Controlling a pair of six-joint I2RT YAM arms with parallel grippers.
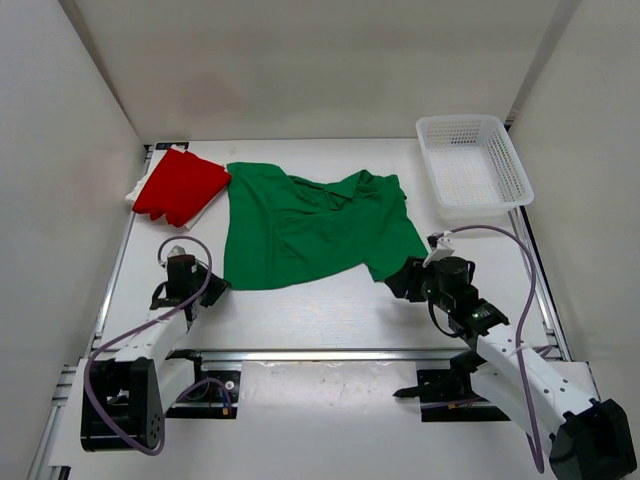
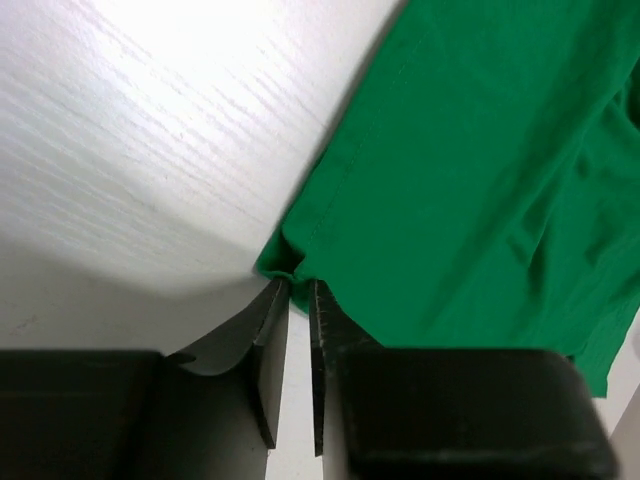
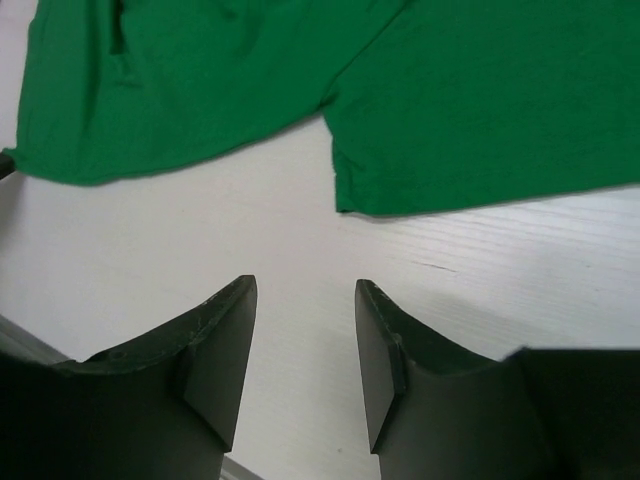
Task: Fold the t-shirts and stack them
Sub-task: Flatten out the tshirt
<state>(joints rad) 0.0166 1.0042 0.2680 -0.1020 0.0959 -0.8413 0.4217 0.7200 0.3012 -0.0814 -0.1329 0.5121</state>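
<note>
Black, matte, wedge-shaped fingers of the right gripper (image 3: 305,290) stand apart with nothing between them, hovering over bare tabletop just short of a stitched sleeve edge. At the left gripper (image 2: 297,282), the jaws are drawn to a narrow slot and pinch the near hem corner of the green t-shirt (image 2: 470,170), which bunches slightly at the fingertips.

The table (image 1: 330,310) is a white laminate with a faint wood-grain texture, matte and brightly lit.

The green t-shirt (image 1: 300,225) lies at mid-table, spread mostly flat. It is a soft knit cloth with shallow wrinkles. Its long axis runs left to right: the straight hem faces the left arm's side and the sleeves lie toward the right arm's side. The far edge is rumpled into folds.

At the far left, the red t-shirt (image 1: 182,186) sits folded into a compact rectangle. It rests on the cream-white t-shirt (image 1: 135,192), of which only edges show.

A white plastic mesh basket (image 1: 520,170), rectangular in shape, occupies the far right corner. Plain white panels (image 1: 300,60) enclose the table on three sides.
</note>
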